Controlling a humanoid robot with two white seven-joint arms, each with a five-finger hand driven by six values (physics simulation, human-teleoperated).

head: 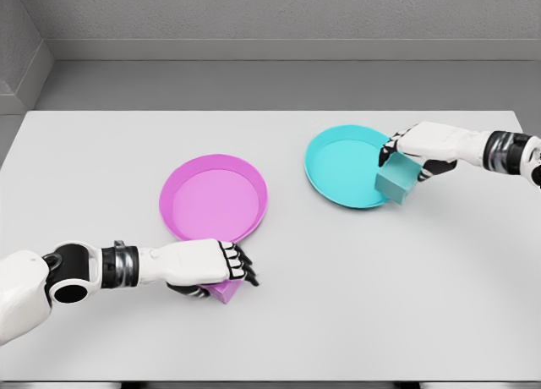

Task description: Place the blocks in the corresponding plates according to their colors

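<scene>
The left arm enters from the lower left corner, its white forearm lying nearly level over the desk [355, 304] and ending in a dark wrist band. The left hand [211, 266] sits palm down toward the near side of the desk, dark fingers [243, 266] curled over a pink block [226, 292]. The right arm enters from the right edge, farther back on the desk, forearm pointing left. The right hand [416, 150] is raised a little above the desk, fingers closed around a teal block [396, 183].
</scene>
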